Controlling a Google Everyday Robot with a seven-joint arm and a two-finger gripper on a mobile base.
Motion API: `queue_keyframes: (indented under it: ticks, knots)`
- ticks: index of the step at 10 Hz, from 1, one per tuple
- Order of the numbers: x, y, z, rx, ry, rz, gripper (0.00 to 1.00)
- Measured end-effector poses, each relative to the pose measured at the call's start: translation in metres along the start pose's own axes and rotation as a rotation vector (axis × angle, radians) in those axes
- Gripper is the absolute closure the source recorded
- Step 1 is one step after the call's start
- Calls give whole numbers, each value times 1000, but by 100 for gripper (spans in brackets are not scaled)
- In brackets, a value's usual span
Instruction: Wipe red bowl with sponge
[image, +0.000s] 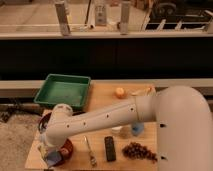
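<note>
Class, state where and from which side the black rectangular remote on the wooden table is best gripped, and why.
Probably best to grip the black rectangular remote across its narrow width, mid-length, coming down from above: it lies flat, with gaps beside both long edges. The gripper is down at the glossy red bowl.

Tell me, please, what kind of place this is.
Probably a robotics lab or workshop: a wooden table with a green tray, grapes and a remote. The end effector is at the red bowl.
</note>
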Motion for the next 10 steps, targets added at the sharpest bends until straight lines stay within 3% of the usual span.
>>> queue_keyframes:
  ticks: [5,8,10]
  knots:
    - [-15,49,-20,-73,12,64,100]
    - [5,59,-18,-93,18,58,100]
    - [18,50,-10,-94,16,33,100]
